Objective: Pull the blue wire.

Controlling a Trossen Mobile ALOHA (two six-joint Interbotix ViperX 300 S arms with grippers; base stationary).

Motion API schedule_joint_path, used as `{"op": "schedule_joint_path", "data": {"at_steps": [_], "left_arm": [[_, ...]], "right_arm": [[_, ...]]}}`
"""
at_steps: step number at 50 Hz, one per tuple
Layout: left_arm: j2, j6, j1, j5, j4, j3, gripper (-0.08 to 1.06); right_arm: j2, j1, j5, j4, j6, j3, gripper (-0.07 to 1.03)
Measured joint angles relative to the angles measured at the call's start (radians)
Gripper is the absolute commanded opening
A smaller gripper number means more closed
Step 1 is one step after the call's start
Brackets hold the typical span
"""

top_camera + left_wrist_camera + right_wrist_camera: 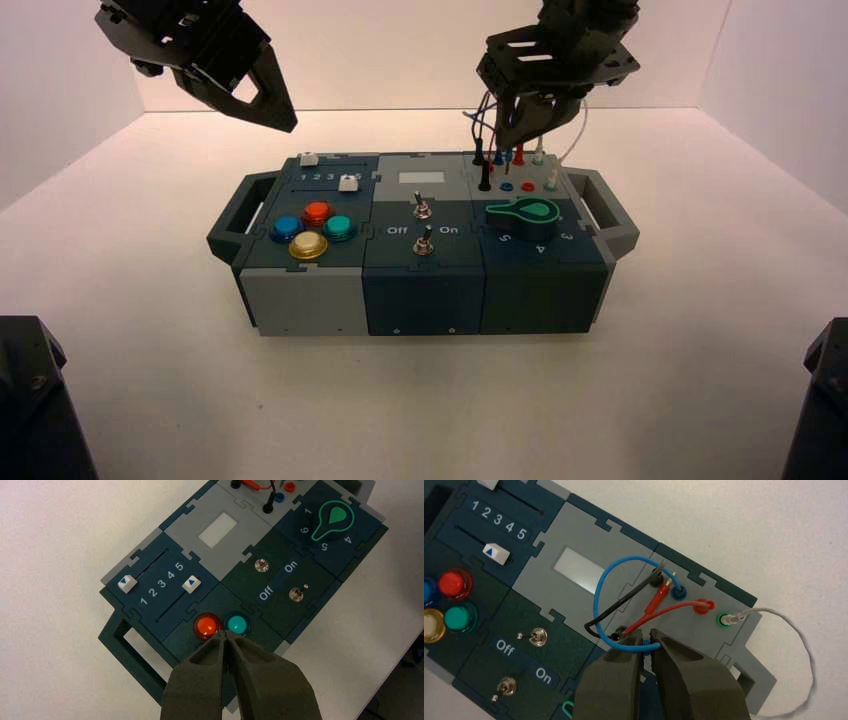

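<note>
The blue wire (pixel 596 595) arches over the grey wire panel at the box's far right corner. One end runs to a blue socket (pixel 679 593). Its other end lies between the fingertips of my right gripper (pixel 647 639), which is shut on it just above the panel. From above, the right gripper (pixel 512 138) points down into the cluster of plugs. My left gripper (pixel 282 118) hangs shut above the box's far left; in its own view the left gripper (pixel 226 634) holds nothing and hovers over the red and green buttons.
A red wire (pixel 674 609), a black wire (pixel 624 602) and a white wire (pixel 796 632) share the panel with the blue one. Toggle switches (pixel 422 208), a green knob (pixel 525 212), coloured buttons (pixel 316 212) and sliders (pixel 348 182) fill the box top. Handles (pixel 612 212) stick out at both ends.
</note>
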Motion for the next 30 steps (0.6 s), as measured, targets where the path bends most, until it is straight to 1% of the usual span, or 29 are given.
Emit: {"op": "schedule_joint_path", "data": {"at_steps": [6,11,14,15,17,18,19,20,22,25,28,29,30], "left_arm": [[-0.002,0.002,0.000,0.002,0.002,0.002,-0.03],[-0.003,0.000,0.000,0.002,0.003,0.000,-0.03],[-0.005,0.002,0.000,0.002,0.003,0.000,-0.03],[-0.005,0.000,0.000,0.002,0.005,0.002,-0.03],[-0.006,0.000,-0.002,0.002,0.006,0.000,-0.03],[-0.006,0.000,0.000,0.002,0.006,0.000,-0.03],[-0.009,0.002,0.000,0.002,0.008,0.000,-0.03],[-0.009,0.002,-0.002,0.000,0.008,0.000,-0.03],[-0.014,0.002,0.000,0.002,0.009,0.000,-0.03],[-0.018,0.002,0.000,0.002,0.011,0.000,-0.03],[-0.025,0.000,-0.002,0.002,0.012,0.000,-0.03],[-0.025,0.000,-0.002,0.002,0.012,0.000,-0.03],[-0.028,0.002,0.000,0.002,0.014,0.002,-0.03]], "right_arm": [[-0.032,-0.002,0.009,-0.006,0.000,-0.005,-0.02],[-0.075,0.000,0.034,-0.012,0.000,-0.011,-0.02],[-0.086,-0.002,0.043,-0.014,0.000,-0.009,0.01],[-0.091,-0.002,0.046,-0.014,0.000,-0.011,0.05],[-0.104,-0.002,0.064,-0.015,0.000,-0.011,0.16],[-0.104,-0.002,0.066,-0.015,0.000,-0.011,0.19],[-0.109,-0.002,0.072,-0.015,0.000,-0.009,0.24],[-0.112,-0.002,0.075,-0.015,0.000,-0.011,0.26],[-0.124,-0.002,0.089,-0.017,0.002,-0.009,0.36],[-0.137,0.000,0.095,-0.017,0.005,-0.008,0.39],[-0.155,-0.002,0.103,-0.015,0.012,-0.006,0.39],[-0.158,0.000,0.104,-0.017,0.009,-0.006,0.39],[-0.167,-0.002,0.106,-0.017,0.012,-0.005,0.39]]}}
